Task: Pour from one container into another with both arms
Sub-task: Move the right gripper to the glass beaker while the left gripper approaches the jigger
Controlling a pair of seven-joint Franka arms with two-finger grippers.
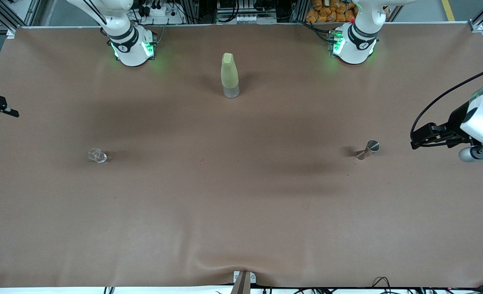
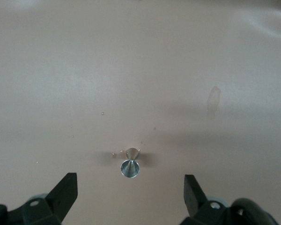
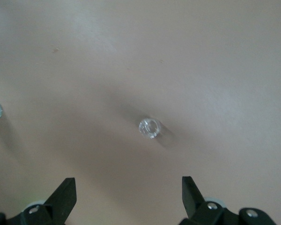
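Note:
The tiny clear glass cup (image 1: pixel 97 155) stands on the brown table toward the right arm's end; in the right wrist view the cup (image 3: pixel 149 127) shows from above, apart from the fingers. My right gripper (image 1: pixel 2 122) (image 3: pixel 129 185) hangs open over the table edge at that end, nothing in it. The silvery hourglass-shaped measure (image 1: pixel 368 149) stands upright toward the left arm's end, and the measure (image 2: pixel 129 167) sits just ahead of my open left gripper (image 2: pixel 130 182). The left gripper (image 1: pixel 414 139) hovers beside the measure, not touching it.
A tall yellow-green bottle (image 1: pixel 229 75) stands midway between the two arm bases, farther from the front camera than the cup and the measure. The bottle (image 2: pixel 214 101) does not show in the left wrist view. The brown table cover (image 1: pixel 241 212) is slightly wrinkled near its front edge.

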